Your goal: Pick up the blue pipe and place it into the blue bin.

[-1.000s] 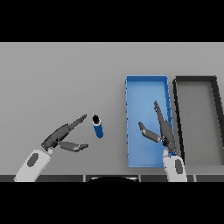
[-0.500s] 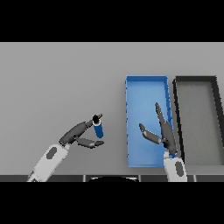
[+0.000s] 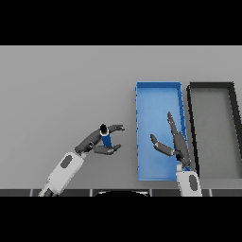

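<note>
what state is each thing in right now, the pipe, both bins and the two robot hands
short blue pipe with a dark end: on the grey table left of the blue bin, between the left robot hand's fingers and thumb
left robot hand: curled round the pipe
right robot hand: open, fingers straight, over the blue bin
blue rectangular bin: no pipe in it
dark grey rectangular bin: nothing visible inside
</note>
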Action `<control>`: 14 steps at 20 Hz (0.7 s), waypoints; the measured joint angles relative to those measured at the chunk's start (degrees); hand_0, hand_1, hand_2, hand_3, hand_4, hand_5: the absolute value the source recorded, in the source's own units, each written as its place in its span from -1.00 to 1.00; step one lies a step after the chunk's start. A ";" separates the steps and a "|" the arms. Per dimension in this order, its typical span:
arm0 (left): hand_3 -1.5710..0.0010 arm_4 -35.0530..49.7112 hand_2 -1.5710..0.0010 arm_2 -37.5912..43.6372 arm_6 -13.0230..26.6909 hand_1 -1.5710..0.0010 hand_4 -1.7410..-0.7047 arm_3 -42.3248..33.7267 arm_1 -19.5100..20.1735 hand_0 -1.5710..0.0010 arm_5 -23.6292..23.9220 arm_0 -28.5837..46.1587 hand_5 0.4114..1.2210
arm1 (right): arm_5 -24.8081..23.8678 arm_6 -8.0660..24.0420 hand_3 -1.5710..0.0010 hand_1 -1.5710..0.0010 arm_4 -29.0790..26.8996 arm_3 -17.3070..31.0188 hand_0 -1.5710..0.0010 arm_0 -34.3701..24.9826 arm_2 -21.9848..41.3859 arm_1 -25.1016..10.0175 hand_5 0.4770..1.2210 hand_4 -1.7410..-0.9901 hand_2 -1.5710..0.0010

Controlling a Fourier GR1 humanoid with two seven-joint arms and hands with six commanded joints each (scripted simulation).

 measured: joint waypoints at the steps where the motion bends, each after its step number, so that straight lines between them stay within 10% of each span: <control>1: 0.10 1.23 0.07 0.25 -0.18 0.14 -0.37 0.57 -1.26 0.36 -0.36 0.14 0.10 | 0.19 0.20 1.00 1.00 -0.42 -0.16 1.00 0.15 -0.14 0.00 -0.66 0.45 1.00; 6: -0.56 -0.16 -0.65 -1.76 -2.47 -0.63 -0.78 0.51 -1.76 -0.56 -0.75 0.54 0.70 | 0.27 0.58 1.00 1.00 -0.74 -0.24 1.00 -0.13 -0.49 -0.26 -0.66 0.45 1.00; 14: -0.84 0.14 -0.94 -1.69 -4.73 -0.94 -0.96 -5.88 -3.32 -0.93 3.22 0.59 0.95 | 0.31 0.73 1.00 1.00 -0.15 -0.27 1.00 -0.77 -0.47 -0.85 -0.65 0.49 1.00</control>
